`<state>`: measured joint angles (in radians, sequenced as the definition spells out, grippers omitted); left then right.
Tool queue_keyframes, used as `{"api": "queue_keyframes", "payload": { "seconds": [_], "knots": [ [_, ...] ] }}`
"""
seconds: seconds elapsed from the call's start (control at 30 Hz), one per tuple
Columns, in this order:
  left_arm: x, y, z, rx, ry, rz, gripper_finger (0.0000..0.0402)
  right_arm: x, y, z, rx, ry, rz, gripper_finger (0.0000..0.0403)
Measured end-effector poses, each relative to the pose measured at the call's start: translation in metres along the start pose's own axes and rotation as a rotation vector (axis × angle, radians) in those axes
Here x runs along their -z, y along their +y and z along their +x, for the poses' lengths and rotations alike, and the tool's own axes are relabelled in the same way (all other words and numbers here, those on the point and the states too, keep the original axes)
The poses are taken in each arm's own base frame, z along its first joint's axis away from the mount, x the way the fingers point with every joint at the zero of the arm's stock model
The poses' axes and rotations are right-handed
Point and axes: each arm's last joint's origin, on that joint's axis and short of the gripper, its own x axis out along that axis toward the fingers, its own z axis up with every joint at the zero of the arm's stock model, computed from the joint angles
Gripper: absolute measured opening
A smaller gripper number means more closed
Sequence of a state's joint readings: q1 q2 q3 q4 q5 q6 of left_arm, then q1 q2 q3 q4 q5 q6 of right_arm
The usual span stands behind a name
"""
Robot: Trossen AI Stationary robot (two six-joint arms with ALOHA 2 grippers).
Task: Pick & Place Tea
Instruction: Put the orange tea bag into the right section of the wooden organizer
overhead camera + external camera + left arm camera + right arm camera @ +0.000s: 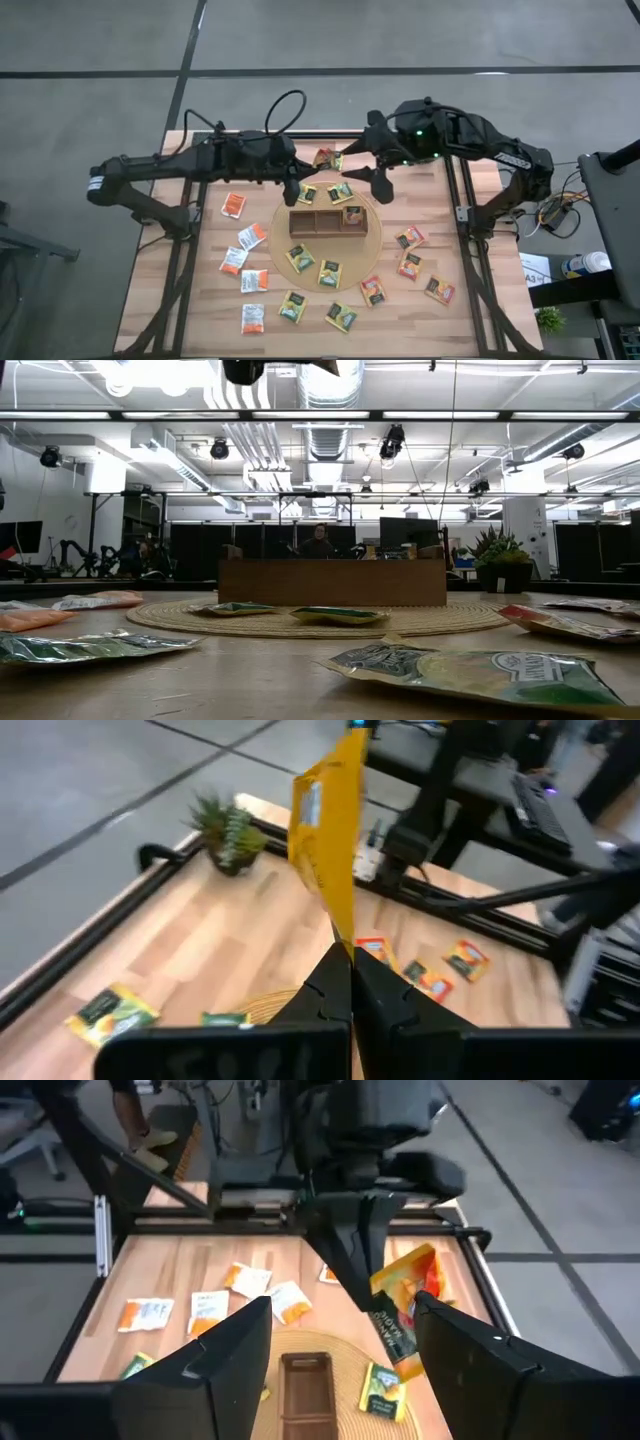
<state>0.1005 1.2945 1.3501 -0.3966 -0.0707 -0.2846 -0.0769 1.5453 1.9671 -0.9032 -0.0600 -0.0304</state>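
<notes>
Paper makes this flat orange-yellow tea sachet (328, 830) light and floppy; I pinch its edge, left hand (350, 982) clamped, right hand (340, 1348) spread apart.

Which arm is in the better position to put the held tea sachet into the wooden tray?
Probably the left. Its end effector is shut on the orange-red sachet, just behind the tray. The right end effector is open and holds nothing.

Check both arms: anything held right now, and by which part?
Left gripper pinches an orange-yellow tea sachet by one edge, jaws shut. Right gripper stands open beside it, holding nothing.
</notes>
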Motion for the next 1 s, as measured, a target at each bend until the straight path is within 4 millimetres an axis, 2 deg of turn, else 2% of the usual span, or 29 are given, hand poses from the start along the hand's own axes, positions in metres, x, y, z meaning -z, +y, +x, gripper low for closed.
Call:
{"api": "queue_keyframes", "payload": {
  "seconds": [0.37, 0.7, 1.0],
  "knots": [
    [0.007, -0.002, 0.006, 0.096, 0.082, -0.005, 0.0, 0.008, -0.001, 0.027, -0.015, 0.112, -0.027, 0.0238],
    [0.013, -0.002, 0.009, 0.146, 0.131, -0.026, 0.0, 0.008, -0.005, 0.044, -0.11, 0.106, -0.022, 0.0226],
    [0.014, -0.003, 0.009, 0.188, 0.15, -0.036, 0.0, 0.006, -0.01, 0.054, -0.102, 0.081, -0.028, 0.0227]
  ]
}}
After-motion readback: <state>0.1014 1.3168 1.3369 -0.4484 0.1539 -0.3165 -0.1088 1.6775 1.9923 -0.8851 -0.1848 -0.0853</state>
